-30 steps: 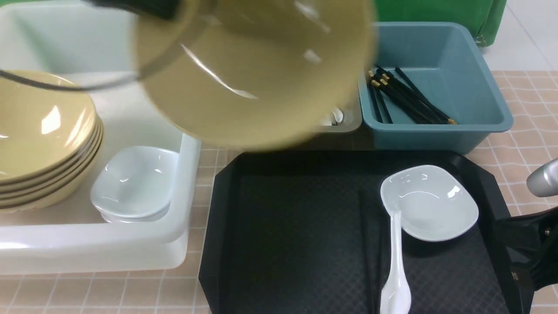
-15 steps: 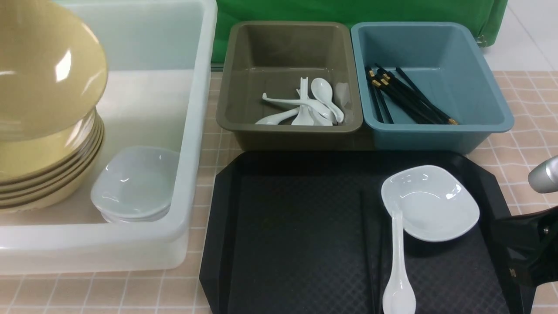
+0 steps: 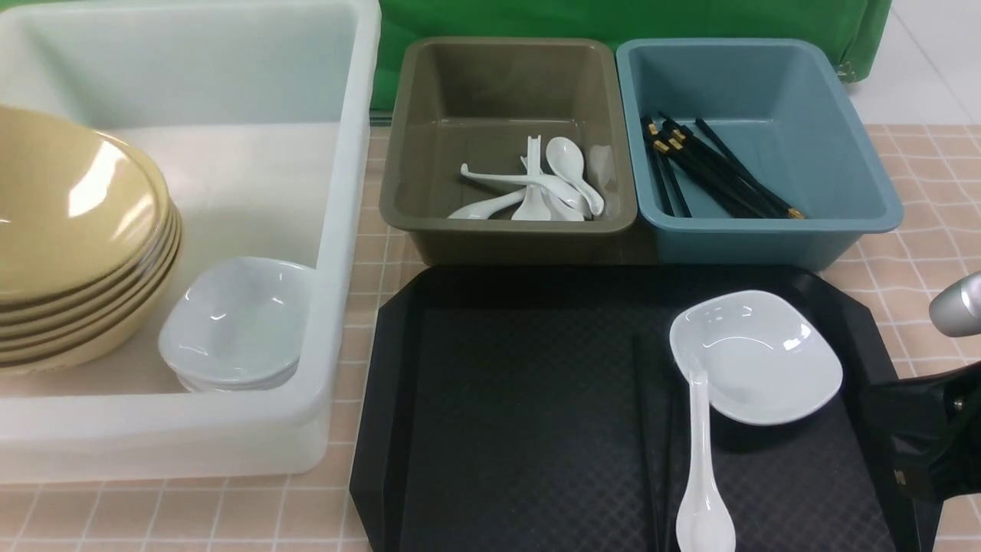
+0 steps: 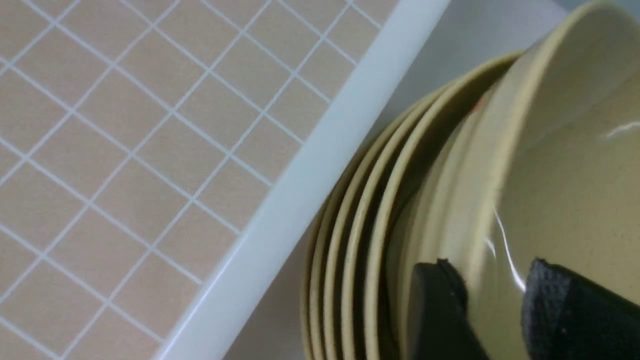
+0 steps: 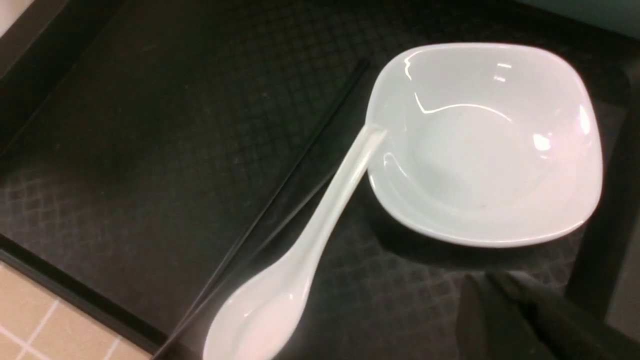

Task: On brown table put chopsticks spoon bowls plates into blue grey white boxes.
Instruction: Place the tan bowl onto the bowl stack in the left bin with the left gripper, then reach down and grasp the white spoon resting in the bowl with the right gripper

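"How does the black left hand [image 4: 492, 282] look?"

"Its fingers are parted, one on each side of the rim of a wide, glossy mustard-yellow bowl [image 4: 570, 210]. The gap is visible in the left wrist view, and I see no clamp on the rim. Whether either finger brushes it, I can't tell."

"And the black right hand [image 5: 492, 280]?"

"Shut, with its fingertips together and nothing between them. It's near the squarish, shallow white ceramic plate [image 5: 480, 145], over the black cross-hatched tray [image 3: 521, 429]."

"Where are the bowls?"

"Stacked and tilted in the big translucent white plastic tub [image 3: 341, 230], with a nested pile of small glossy white dishes [image 3: 237, 322] just beside them."

"What's lying in the tray?"

"That plate, plus a glossy white ceramic spoon [image 3: 701, 475] with its handle end over the plate's edge. Two thin black chopsticks [image 3: 645, 437] lie next to the spoon, on the side away from the plate."

"And the smaller bins?"

"Side by side beyond the tray. The olive-grey plastic bin [image 3: 506, 245] has several white ceramic spoons [image 3: 536, 188] in it; the teal-blue plastic bin [image 3: 736, 241] has a bundle of black chopsticks with gold bands [image 3: 720, 172]. All of it is on the pinkish-tan worktop with a white grid [image 3: 176, 514]."
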Controlling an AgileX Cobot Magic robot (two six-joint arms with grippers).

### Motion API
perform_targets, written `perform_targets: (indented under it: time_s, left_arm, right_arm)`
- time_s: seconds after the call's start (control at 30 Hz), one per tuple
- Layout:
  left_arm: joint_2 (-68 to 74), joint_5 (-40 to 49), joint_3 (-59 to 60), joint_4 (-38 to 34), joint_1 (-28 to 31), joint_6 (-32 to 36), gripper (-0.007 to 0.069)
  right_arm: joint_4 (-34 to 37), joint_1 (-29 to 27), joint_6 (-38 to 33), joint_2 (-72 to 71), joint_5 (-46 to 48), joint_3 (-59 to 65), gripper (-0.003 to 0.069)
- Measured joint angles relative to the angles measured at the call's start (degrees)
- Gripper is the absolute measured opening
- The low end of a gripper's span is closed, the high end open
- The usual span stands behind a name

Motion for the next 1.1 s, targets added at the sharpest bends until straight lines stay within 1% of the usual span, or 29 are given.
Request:
perform_targets:
  time_s: [0.03,0.07,0.1,0.13,0.2,0.3,0.4,0.5,0.53,0.57,0.6,0.63,0.7,0.73,0.83,0.87,0.9,1.0,1.1]
  left_arm:
    - [-0.4,0.1,-0.1,-1.8,0.0,0.0,0.034]
    - [-0.7,0.2,-0.1,-2.7,0.0,0.0,0.0374]
    - [-0.9,0.3,-0.2,-2.8,0.0,0.0,0.0382]
    - [-1.9,0.3,-0.5,-3.5,0.0,0.0,0.0432]
    - [-4.6,0.2,-1.1,-3.9,0.0,0.2,0.0479]
    - [-8.2,-0.2,-1.6,-5.1,0.0,1.2,0.0493]
    - [-10.1,0.2,-1.7,-7.7,-0.4,2.8,0.0475]
    - [-11.3,1.7,-1.7,-13.5,-4.3,8.5,0.0359]
    - [-11.9,1.7,-1.5,-14.9,-6.1,11.2,0.0307]
    - [-12.1,1.7,-1.4,-15.2,-7.1,11.8,0.0296]
    - [-13.7,0.9,-0.6,-17.7,-11.3,15.9,0.0209]
    - [-15.4,0.2,0.4,-18.9,-14.8,18.8,0.0143]
    - [-19.8,-1.6,3.0,-20.3,-21.9,24.1,0.0052]
    - [-22.3,-2.8,4.7,-20.5,-25.9,26.2,0.0026]
    - [-29.7,-8.0,10.8,-18.9,-35.7,29.3,0.0]
    - [-31.9,-9.8,12.8,-17.6,-38.4,29.6,-0.0004]
    - [-35.7,-13.2,16.6,-14.6,-41.0,29.8,-0.0008]
    - [-42.3,-18.1,23.7,-8.7,-44.2,28.1,-0.001]
    - [-50.9,-20.1,33.0,-3.3,-45.0,24.1,-0.001]
  right_arm:
    - [0.2,0.0,0.0,0.0,0.0,0.0,0.0049]
    - [0.4,0.0,0.0,0.0,0.0,0.0,0.0049]
    - [0.3,0.0,0.0,0.0,0.0,0.0,0.0049]
    - [0.6,0.0,0.0,0.0,0.0,0.0,0.0049]
    - [0.9,0.0,0.0,0.0,0.0,0.0,0.0049]
    - [1.0,0.0,0.0,0.1,0.0,0.0,0.0049]
    - [1.5,0.0,0.3,0.6,-0.2,0.2,0.005]
    - [1.9,0.0,3.3,3.1,-0.3,1.1,0.0063]
    - [2.0,0.0,3.6,4.0,-0.1,1.2,0.0071]
    - [2.1,0.0,3.7,4.2,-0.1,1.2,0.0074]
    - [2.4,0.0,3.9,5.5,0.0,1.2,0.0093]
    - [2.6,0.0,3.9,6.5,0.0,1.2,0.0107]
    - [2.7,0.0,3.9,8.7,0.0,1.2,0.015]
    - [2.7,0.0,3.9,9.5,0.0,1.2,0.0176]
    - [4.7,0.0,3.2,12.7,0.0,1.2,0.0258]
    - [5.8,0.0,2.5,13.7,0.0,1.2,0.0285]
    - [6.9,0.0,1.4,14.7,0.0,1.2,0.0311]
    - [8.3,0.0,0.1,16.1,-0.1,1.2,0.0347]
    - [9.0,0.0,0.0,17.2,-0.2,1.2,0.0358]
